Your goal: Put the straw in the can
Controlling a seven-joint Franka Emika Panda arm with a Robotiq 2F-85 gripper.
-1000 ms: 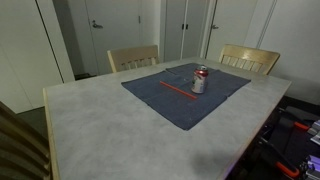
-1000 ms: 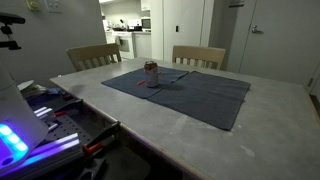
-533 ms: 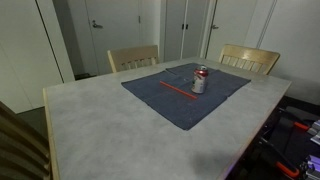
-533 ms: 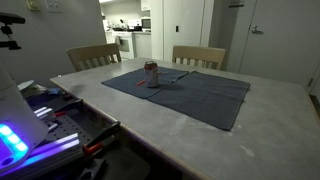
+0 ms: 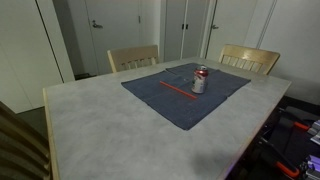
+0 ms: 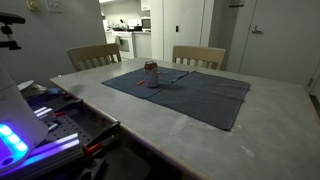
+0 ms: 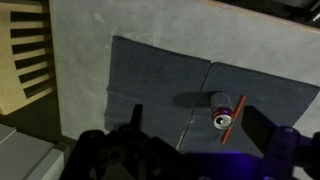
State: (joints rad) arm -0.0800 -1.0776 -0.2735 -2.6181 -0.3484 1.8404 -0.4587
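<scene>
A pale grey, mottled worktop fills both exterior views. A dark blue cloth is spread over its far half, with fold lines showing in the wrist view. The can stands upright on the cloth, silver-grey with red markings. It also shows in an exterior view and, from above, in the wrist view. The straw lies flat on the cloth just beside the can's base. In the wrist view it is a thin red line close against the can; whether the two touch cannot be told. The end effector appears only in the wrist view, as dark shapes along the lower edge, above the cloth. Its two fingers stand well apart and hold nothing. Two wooden chairs are drawn up at the far side of the worktop, and one shows slatted at the left of the wrist view. White doors line the wall behind. In an exterior view an open doorway leads into a lit room. Equipment with a blue-violet glow sits low at the left.
</scene>
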